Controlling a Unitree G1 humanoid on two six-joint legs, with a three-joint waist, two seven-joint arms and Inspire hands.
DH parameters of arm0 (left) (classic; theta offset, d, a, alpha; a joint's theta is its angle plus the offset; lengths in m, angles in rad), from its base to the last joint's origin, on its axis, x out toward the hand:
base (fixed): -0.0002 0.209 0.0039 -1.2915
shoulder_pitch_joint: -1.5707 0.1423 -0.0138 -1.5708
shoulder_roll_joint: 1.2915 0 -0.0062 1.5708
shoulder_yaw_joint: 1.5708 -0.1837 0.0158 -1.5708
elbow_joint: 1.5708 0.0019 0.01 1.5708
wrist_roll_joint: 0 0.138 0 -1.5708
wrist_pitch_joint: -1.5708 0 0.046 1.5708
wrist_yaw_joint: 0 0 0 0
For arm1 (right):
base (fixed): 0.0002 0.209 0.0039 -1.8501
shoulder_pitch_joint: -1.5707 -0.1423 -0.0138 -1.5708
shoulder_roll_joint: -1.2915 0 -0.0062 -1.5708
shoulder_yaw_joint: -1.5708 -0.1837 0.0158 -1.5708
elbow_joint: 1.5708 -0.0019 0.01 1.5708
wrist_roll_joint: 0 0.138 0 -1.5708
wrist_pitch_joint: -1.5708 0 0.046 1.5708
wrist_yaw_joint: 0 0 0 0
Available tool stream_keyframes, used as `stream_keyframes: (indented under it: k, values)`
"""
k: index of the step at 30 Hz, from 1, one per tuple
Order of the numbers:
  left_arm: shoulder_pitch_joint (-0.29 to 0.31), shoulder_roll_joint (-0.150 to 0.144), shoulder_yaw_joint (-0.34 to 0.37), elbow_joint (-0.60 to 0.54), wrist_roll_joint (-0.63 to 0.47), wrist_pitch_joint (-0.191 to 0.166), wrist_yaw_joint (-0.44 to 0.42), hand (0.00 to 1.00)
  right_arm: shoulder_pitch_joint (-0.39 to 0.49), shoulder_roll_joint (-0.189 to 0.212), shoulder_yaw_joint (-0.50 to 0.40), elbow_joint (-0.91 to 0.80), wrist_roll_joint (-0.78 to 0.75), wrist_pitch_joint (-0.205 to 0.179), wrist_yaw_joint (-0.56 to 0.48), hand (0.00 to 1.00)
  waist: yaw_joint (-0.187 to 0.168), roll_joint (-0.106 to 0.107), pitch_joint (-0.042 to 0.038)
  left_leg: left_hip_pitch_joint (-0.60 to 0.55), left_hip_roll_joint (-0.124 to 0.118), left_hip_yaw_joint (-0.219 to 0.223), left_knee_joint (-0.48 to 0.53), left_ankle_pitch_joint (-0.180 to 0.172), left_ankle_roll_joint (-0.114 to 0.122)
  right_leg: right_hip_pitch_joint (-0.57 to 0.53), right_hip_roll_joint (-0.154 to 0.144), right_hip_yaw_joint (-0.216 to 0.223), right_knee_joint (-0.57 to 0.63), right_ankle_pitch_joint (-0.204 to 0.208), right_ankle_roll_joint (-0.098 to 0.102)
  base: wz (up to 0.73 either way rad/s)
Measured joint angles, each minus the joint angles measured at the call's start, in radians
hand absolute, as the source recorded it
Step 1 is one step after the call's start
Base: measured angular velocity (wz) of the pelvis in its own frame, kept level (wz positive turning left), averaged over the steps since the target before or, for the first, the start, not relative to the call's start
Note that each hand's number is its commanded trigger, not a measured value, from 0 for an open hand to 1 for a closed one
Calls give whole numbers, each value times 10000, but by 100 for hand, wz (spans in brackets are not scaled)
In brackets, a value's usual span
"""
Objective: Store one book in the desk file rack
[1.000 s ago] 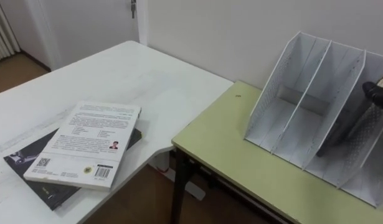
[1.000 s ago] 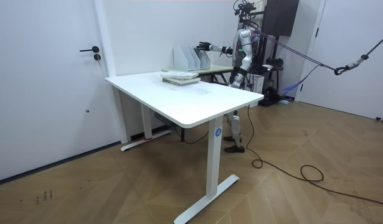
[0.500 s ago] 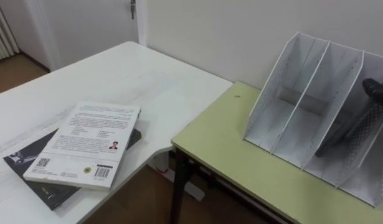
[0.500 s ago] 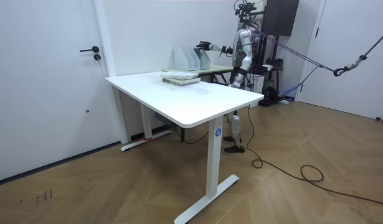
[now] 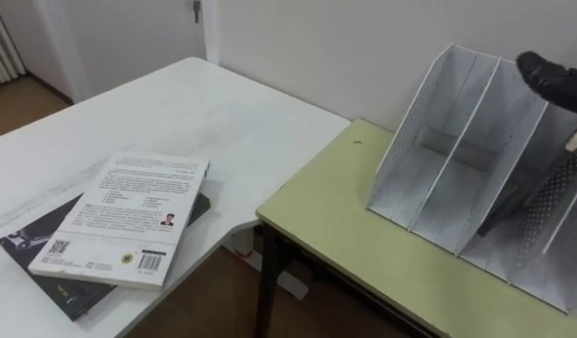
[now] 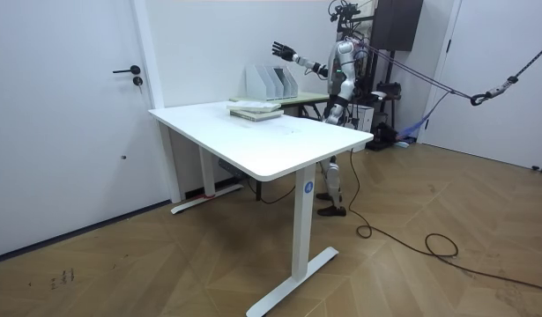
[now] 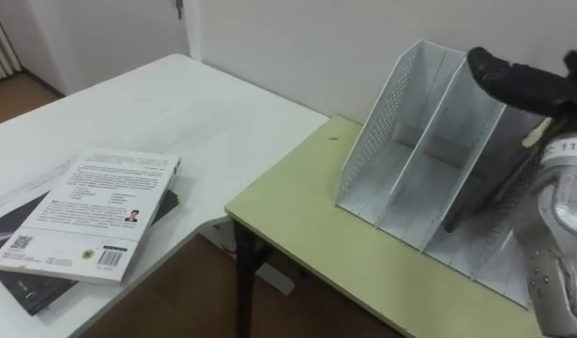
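Observation:
A white file rack with several slots stands on the green desk against the wall. A dark book leans inside one of its right-hand slots, partly hidden by a perforated divider. My right hand hovers above the rack's top edge, open and clear of the book; in the room view the right hand is raised with its fingers spread. On the white table a white-covered book lies on top of a dark one. I stand at the green desk, facing the rack.
The white table meets the green desk at a corner, with a gap down to the wooden floor below. A wall rises right behind the rack. In the room view a white door stands on the room view's left.
My right hand has risen from the rack's right-hand slot to above its top edge, leaving the dark book inside. The two books on the white table have not moved.

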Motion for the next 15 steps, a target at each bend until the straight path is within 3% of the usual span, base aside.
stream_keyframes:
  k: [4,9,12,15]
  values:
    - [-241,-36,-80,209,38,-66,-3,0,268,2,703,-746,-40,-1,1710,0,134,46,24,-58,25,13,-4,-2,-1,-4,-13,19,27,40,2,-2]
    - [-336,8,-150,378,-31,-70,-14,0,325,-1,1328,-1473,258,9,3878,0,161,79,5,-173,29,-79,16,-7,0,-32,-10,-45,19,103,10,4]
    - [-388,37,-201,379,-13,-66,-90,0,324,2,1809,-1812,476,11,5688,0,174,87,0,-179,43,-80,-9,-6,-2,0,3,-64,10,115,2,1]
    - [-447,106,-430,359,-113,-25,-113,0,508,10,2183,-1806,487,26,6698,0,372,96,-15,-146,54,-71,26,-6,-2,21,5,-74,0,143,3,0]
